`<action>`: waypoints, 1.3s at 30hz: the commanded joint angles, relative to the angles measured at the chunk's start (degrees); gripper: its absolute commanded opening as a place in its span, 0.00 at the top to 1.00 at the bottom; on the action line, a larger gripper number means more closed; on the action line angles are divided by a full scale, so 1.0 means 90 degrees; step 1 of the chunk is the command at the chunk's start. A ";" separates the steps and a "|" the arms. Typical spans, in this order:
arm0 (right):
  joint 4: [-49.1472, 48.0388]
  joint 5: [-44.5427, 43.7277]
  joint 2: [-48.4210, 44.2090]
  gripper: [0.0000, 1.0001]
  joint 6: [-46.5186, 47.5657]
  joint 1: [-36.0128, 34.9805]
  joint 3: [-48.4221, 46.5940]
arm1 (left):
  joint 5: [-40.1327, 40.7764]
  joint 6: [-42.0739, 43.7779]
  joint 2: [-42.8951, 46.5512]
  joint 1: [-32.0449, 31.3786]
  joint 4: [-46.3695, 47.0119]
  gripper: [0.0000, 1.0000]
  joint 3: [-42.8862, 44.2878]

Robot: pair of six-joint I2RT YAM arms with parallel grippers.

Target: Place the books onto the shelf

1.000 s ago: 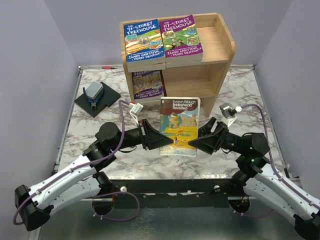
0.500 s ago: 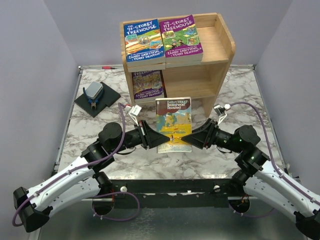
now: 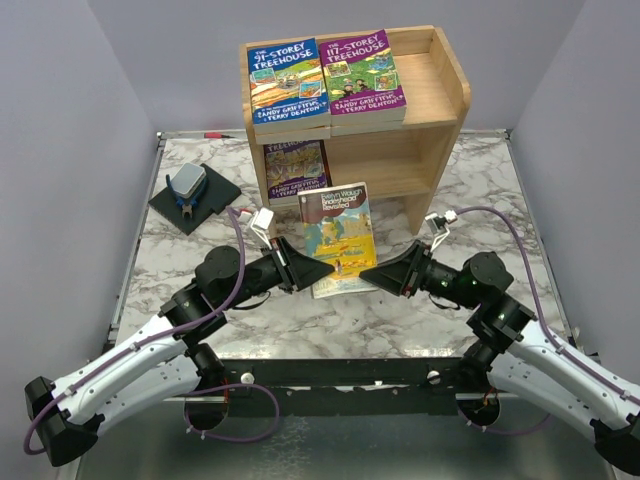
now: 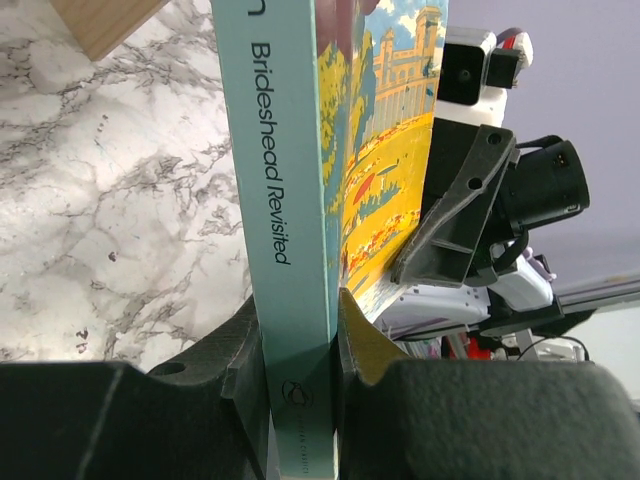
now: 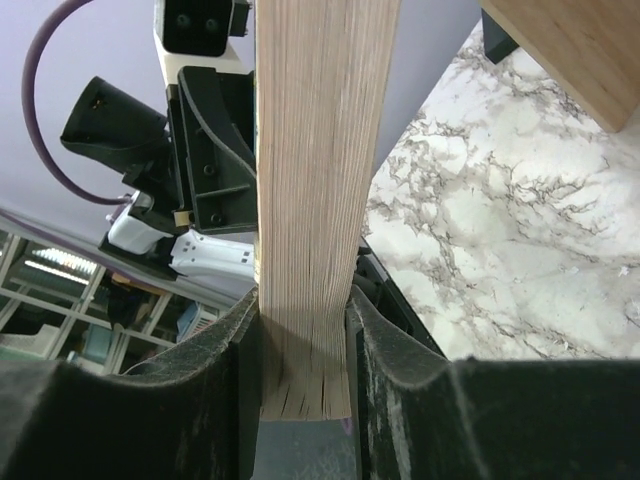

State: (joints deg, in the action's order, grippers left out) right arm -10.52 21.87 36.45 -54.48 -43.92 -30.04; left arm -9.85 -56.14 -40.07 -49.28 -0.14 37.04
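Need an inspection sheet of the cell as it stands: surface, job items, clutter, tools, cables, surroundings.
Surface: table, white marble pattern with grey veins.
Job's things: shelf, light wood; blue Treehouse book and purple Treehouse book flat on its top, side by side; third Treehouse book in the lower tier, left; Brideshead Revisited book tilted in front of the shelf.
Clutter: black pad carrying a blue-grey gadget; small red item at the far edge.
Grippers: left tool shut on the spine side; right tool shut on the page edge.
Cables: purple left-arm cable and right-arm cable, both apart from the held book.
Surroundings: plain lilac-grey walls; metal frame and a cluttered room with a light beyond.
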 commanded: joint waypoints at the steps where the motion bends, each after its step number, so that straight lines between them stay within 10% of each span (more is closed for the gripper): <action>1: -0.0160 -0.0030 -0.0141 0.65 -0.0247 -0.0172 0.0157 | 0.0864 -0.0050 0.0131 0.0055 0.0631 1.00 -0.0112; 14: -0.0102 -0.0656 -0.0004 0.99 -0.0368 -0.0236 0.0129 | 0.0903 -0.0049 0.0167 0.0055 0.0743 1.00 -0.0287; 21: 0.0219 -0.1336 -0.0168 0.99 -0.0202 -0.0236 -0.0126 | 0.1229 0.0339 0.0417 0.0049 -0.0065 0.55 -0.0181; 34: 0.0396 -0.2057 0.0237 0.99 0.0042 -0.0234 -0.0929 | 0.2637 0.1797 0.1047 0.0055 -0.2578 0.02 0.0811; 39: 0.0266 -0.1952 0.0605 0.99 0.0262 -0.0232 -0.1437 | 0.3139 0.2325 0.1178 0.0055 -0.3258 0.01 0.1334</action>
State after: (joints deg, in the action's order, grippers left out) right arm -0.73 5.61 40.88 -54.83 -46.02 -36.86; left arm 11.62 -41.91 -30.79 -48.86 -21.17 44.97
